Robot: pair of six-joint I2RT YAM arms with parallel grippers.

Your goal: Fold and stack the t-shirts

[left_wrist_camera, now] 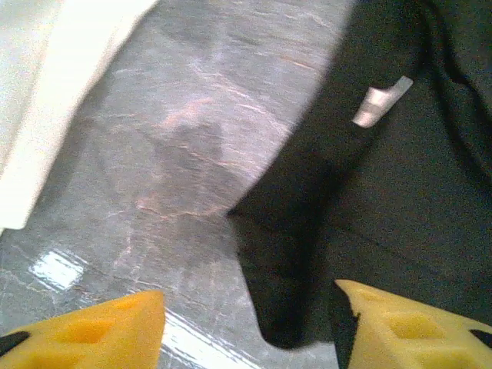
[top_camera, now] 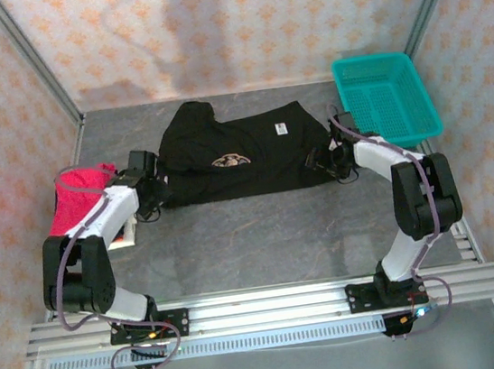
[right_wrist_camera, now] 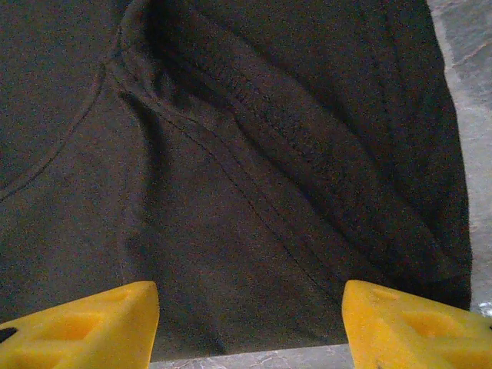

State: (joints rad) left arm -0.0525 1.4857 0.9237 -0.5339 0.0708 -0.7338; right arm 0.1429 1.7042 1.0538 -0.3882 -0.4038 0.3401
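Note:
A black t-shirt [top_camera: 235, 159] lies partly folded at the back middle of the table, its beige emblem [top_camera: 226, 161] and small white label [top_camera: 281, 127] facing up. A crimson-pink t-shirt [top_camera: 78, 196] sits folded on a stack at the left edge. My left gripper [top_camera: 156, 184] is at the black shirt's left edge. In the left wrist view it [left_wrist_camera: 250, 338] is open, with a corner of the black shirt [left_wrist_camera: 369, 200] lying on the table between the yellow fingertips [left_wrist_camera: 100, 330]. My right gripper [top_camera: 325, 158] is at the shirt's right edge. It [right_wrist_camera: 247, 330] is open just above the black cloth [right_wrist_camera: 231, 154].
A teal mesh basket [top_camera: 386, 98] stands at the back right, close to my right arm. Patterned walls close in the table at the back and on both sides. The grey tabletop [top_camera: 263, 237] runs bare in front of the black shirt.

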